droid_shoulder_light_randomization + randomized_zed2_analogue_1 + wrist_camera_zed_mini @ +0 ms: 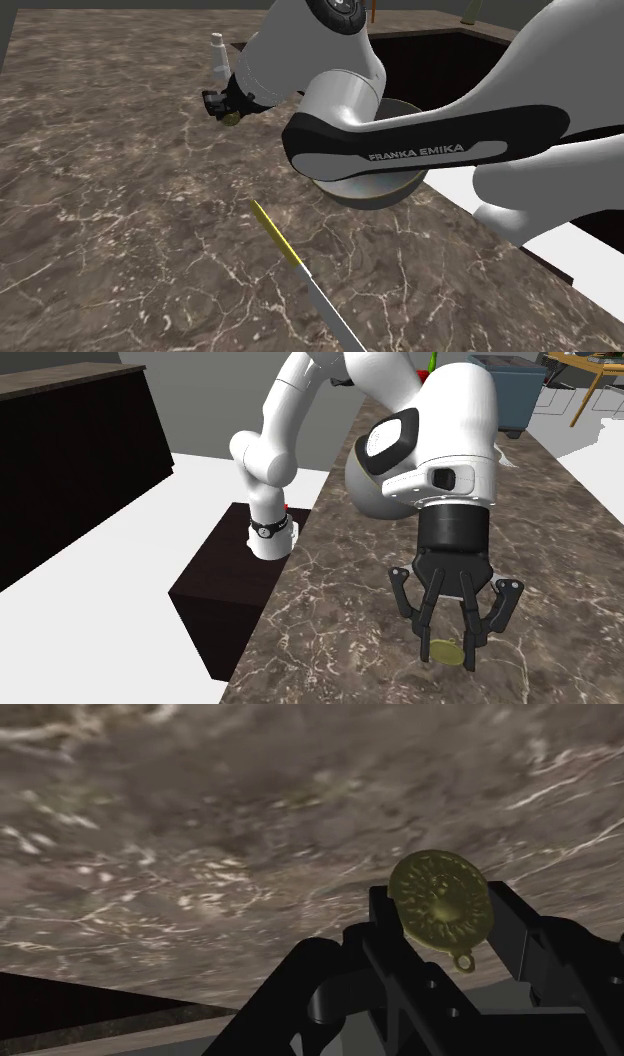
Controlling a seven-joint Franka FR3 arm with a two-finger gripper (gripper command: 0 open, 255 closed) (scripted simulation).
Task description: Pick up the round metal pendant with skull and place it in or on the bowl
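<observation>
**Desk:** What does this moment show?

**Reporter:** The arm's black gripper (446, 639) points down at a dark marbled counter (100, 200), clamped on a round, brass-coloured pendant (440, 899). In the wrist view the two fingers (508, 919) stand against the disc's rim, one on each side, with no gap to be seen. The pendant's small hanging loop points back toward the hand.

**Desk:** Is the pendant off the counter?

**Reporter:** That cannot be told. In the second exterior view it lies flat at the level of the fingertips, either on the surface or barely above it. Its face carries a raised pattern, but a skull cannot be made out.

**Desk:** And the bowl?

**Reporter:** The grey bowl (372, 195) sits on the same counter, partly hidden under the arm in the shoulder view. It is well apart from the pendant, toward that view's right. A long yellow-and-grey stick (290, 255) lies on the counter nearer the camera, touching neither.

**Desk:** How far along is the job?

**Reporter:** By the look of it, the grasp is made and little else. The lift, the carry across to the bowl and the release are all left to do. The pendant is a thin disc pinched by its edge, so it could slip or twist on the way.
</observation>
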